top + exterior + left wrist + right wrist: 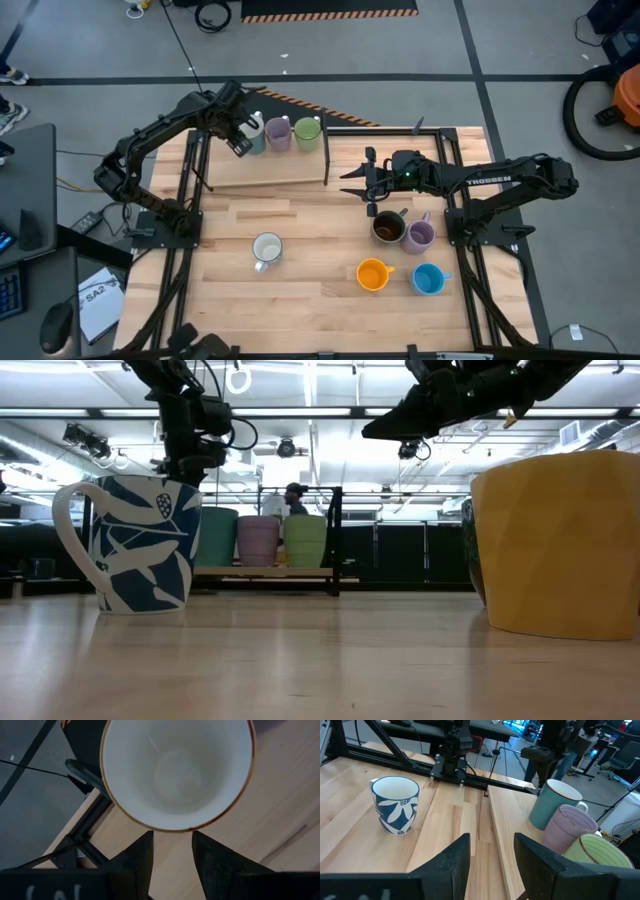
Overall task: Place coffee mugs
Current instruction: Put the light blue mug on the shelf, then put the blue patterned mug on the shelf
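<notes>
The wooden surface [320, 290] carries a raised board [265, 170] bearing three mugs in a row: teal mug [553, 803], lilac mug [278, 133], green mug [307, 132]. The left pincer [243, 137] hangs released above the teal mug. The right pincer [352, 184] hovers mid-surface, released, empty. Five other mugs [400, 250] stand nearer the front.
</notes>
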Motion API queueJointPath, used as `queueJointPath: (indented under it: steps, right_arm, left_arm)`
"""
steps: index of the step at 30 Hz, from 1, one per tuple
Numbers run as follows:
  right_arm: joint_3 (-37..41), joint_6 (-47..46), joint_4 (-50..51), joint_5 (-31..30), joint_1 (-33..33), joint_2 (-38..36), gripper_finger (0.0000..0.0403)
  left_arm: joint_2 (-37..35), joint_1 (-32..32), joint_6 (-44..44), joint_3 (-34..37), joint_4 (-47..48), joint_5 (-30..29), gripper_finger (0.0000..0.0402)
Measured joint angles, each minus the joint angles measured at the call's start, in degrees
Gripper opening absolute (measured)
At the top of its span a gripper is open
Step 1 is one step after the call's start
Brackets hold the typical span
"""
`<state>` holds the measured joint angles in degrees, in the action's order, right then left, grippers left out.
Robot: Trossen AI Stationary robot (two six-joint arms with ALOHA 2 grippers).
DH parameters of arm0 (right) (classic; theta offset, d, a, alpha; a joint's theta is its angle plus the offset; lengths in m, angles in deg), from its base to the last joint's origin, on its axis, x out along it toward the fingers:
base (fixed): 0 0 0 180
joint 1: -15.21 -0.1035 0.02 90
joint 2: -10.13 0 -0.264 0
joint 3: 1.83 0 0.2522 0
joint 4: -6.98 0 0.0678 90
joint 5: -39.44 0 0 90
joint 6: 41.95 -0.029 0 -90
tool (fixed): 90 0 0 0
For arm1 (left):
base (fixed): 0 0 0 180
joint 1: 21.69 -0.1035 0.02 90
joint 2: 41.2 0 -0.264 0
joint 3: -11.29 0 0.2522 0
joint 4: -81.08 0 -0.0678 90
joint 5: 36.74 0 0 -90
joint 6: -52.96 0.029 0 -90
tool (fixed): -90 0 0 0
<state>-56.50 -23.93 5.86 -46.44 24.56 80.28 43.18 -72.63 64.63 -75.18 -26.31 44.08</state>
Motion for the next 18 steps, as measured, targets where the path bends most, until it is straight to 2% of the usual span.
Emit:
queueJointPath:
  steps: [5, 12, 15, 18]
  right_arm:
    - [-0.02, 0.02, -0.01, -0.02, 0.00, 0.00, 0.0158]
    - [-0.02, 0.02, -0.02, -0.02, 0.00, 0.00, 0.0158]
    - [-0.01, 0.02, -0.04, -0.02, -0.02, 0.00, 0.0158]
    - [-0.02, 0.00, -0.04, -0.04, -0.01, 0.00, 0.0158]
  left_arm:
    - [0.00, 0.02, 0.73, 0.00, 2.47, -2.56, 0.0141]
    - [0.00, 0.69, -1.41, 0.00, 10.01, -2.40, 0.0141]
    - [0.00, 1.65, -4.12, 0.00, 13.34, 0.44, 0.0141]
    - [0.00, 3.47, -6.92, 0.00, 16.19, 6.84, 0.0141]
